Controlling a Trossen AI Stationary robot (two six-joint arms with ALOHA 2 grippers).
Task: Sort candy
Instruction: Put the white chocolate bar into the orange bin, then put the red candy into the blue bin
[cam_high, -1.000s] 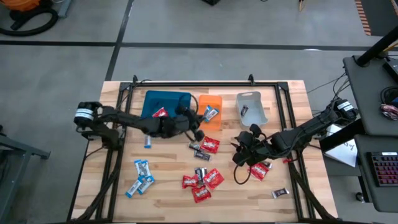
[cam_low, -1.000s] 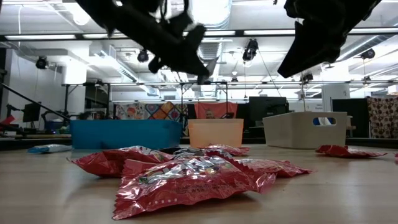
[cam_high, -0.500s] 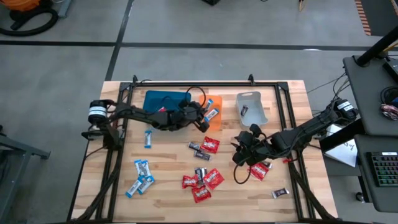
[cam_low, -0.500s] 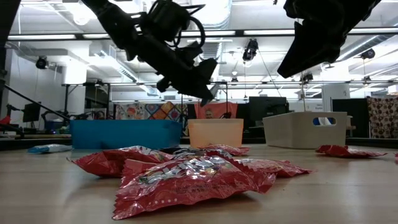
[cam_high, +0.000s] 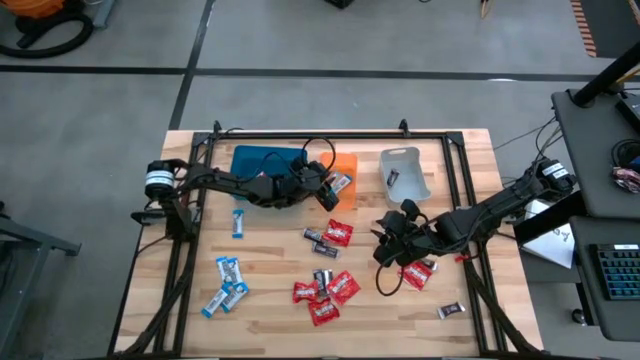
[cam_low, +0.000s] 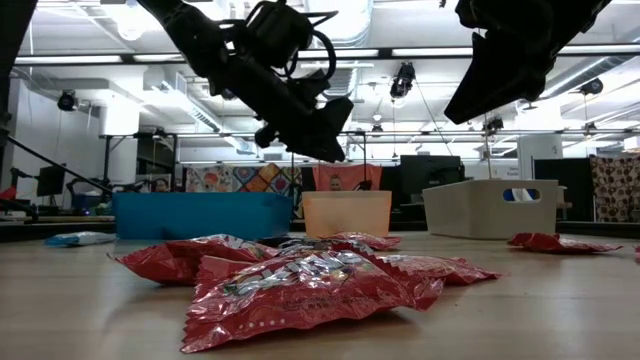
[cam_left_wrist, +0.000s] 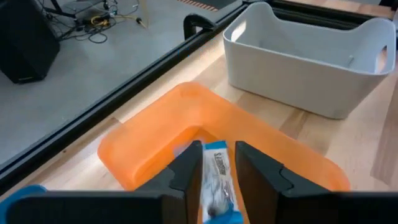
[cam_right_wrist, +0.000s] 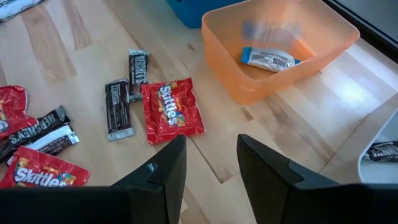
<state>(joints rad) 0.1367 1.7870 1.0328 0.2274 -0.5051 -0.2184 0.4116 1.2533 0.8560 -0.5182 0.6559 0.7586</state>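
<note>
One blue-and-white candy (cam_left_wrist: 216, 180) drops from my left gripper's (cam_left_wrist: 211, 169) loosening fingers into the orange tray (cam_left_wrist: 155, 134). My right gripper (cam_right_wrist: 206, 163) waits parted, empty. Risk: the wrapper bounces past the rim.

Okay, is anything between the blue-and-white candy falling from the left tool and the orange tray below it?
Nothing visible. The blue-and-white candy has left the left tool fingers and is dropping into the orange tray. One blue-and-white candy already lies in that tray.
</note>
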